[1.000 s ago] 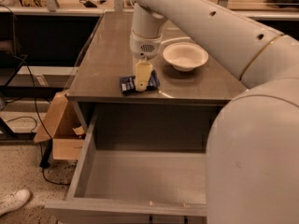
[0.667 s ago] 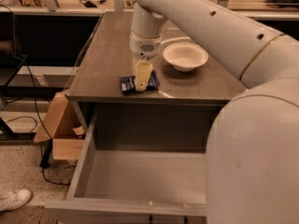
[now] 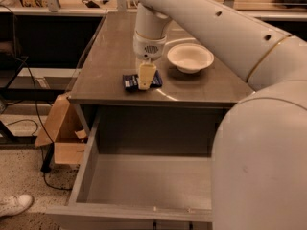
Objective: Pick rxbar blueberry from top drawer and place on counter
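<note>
Gripper (image 3: pixel 146 82) pointed straight down at the rxbar blueberry (image 3: pixel 129 82), which lay flat on the counter (image 3: pixel 110 56) near its front edge, left of a white bowl (image 3: pixel 190 57); whether it clamped the bar could not be told. Below, the top drawer (image 3: pixel 144 186) stood open.

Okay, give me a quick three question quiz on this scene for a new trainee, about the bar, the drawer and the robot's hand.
1. True or false: the rxbar blueberry lies inside the top drawer.
2. Where is the hand? A) inside the drawer B) at the bar on the counter C) out of view
3. What else sits on the counter beside the bar?

Key: 1 false, it lies on the counter. 2 B. 3 a white bowl.
</note>
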You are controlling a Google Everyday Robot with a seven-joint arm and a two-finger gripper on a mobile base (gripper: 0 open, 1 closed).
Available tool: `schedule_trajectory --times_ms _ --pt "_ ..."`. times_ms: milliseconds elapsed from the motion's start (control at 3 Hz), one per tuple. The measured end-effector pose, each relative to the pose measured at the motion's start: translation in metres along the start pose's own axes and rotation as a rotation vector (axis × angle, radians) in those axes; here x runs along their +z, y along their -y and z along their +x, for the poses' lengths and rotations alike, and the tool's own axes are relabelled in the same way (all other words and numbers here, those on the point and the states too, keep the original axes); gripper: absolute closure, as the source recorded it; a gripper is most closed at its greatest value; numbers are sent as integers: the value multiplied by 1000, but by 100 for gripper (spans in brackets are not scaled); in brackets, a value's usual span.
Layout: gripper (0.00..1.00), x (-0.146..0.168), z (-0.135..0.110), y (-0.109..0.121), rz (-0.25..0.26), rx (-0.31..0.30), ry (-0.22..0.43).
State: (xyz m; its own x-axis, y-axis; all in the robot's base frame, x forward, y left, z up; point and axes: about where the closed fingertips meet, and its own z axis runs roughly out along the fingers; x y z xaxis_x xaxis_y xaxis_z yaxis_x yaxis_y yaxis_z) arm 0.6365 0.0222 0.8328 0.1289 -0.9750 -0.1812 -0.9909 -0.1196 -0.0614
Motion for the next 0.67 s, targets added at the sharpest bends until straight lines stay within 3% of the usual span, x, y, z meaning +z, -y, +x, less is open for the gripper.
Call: schedule_trajectory --times_ms 333,667 --pt "0 0 0 0 0 0 0" --pt "0 0 0 0 0 0 0"
